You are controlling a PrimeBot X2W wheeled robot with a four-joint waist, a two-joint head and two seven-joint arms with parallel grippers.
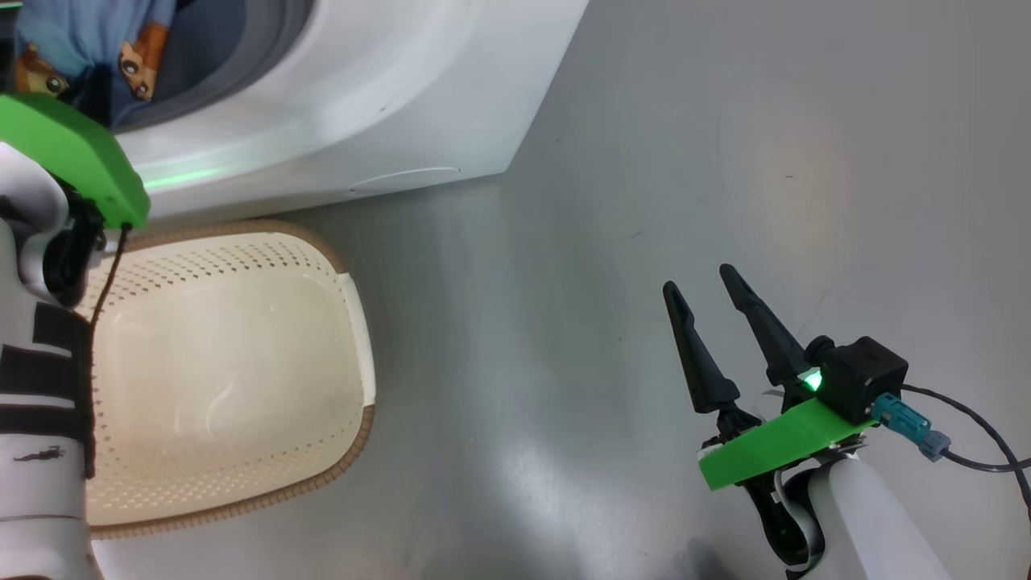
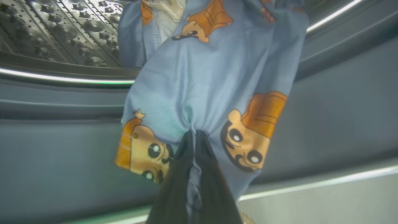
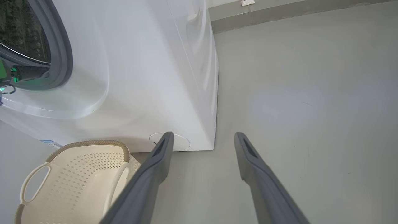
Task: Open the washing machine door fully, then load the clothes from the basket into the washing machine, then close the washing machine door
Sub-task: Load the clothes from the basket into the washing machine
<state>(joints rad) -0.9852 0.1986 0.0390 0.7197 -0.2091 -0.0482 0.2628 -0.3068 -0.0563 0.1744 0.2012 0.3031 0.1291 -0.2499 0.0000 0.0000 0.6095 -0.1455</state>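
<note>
My left gripper (image 2: 193, 133) is shut on the clothes (image 2: 211, 81), a light blue garment with orange-brown cartoon prints. The cloth hangs over the grey-blue seal (image 2: 62, 140) at the mouth of the steel drum (image 2: 62, 31). From the head, the clothes (image 1: 89, 48) lie in the opening of the washing machine (image 1: 362, 105), past my left arm (image 1: 72, 153). The basket (image 1: 242, 228) stands on the floor below the opening, its cream inside bare. My right gripper (image 1: 699, 282) hangs open over the floor to the right, holding nothing. The washing machine door is out of view.
Grey floor (image 1: 644, 161) stretches to the right of the machine. In the right wrist view my right gripper (image 3: 204, 135) points at the washing machine (image 3: 140, 77) near its bottom corner, with the basket (image 3: 77, 174) at lower left. A cable (image 1: 983, 435) trails from the right wrist.
</note>
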